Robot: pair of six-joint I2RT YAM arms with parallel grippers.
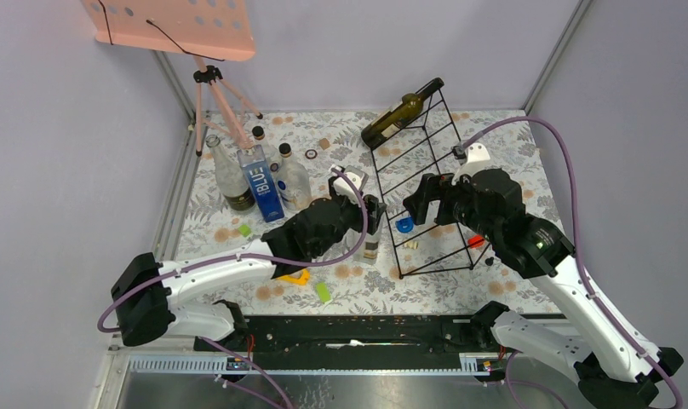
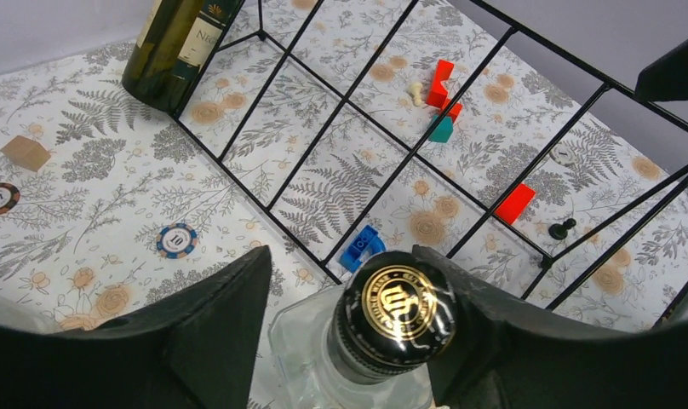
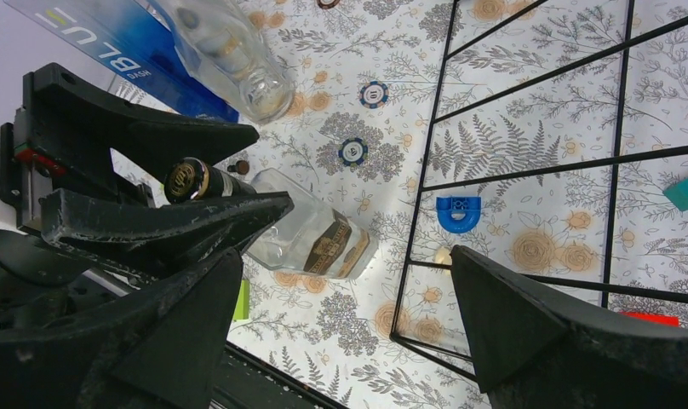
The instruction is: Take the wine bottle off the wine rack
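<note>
The light is bright and even from above, shadows on the flowery worktop (image 1: 358, 290) are soft and faint, the gold bottle cap (image 2: 398, 304) shines with a little glare, and the right pincer (image 3: 345, 254) looks dark with little detail close to its camera.

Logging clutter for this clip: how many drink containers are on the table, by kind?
Dark green wine bottle: 1
Clear glass bottles: 4
Blue carton: 1
Total: 6
</note>
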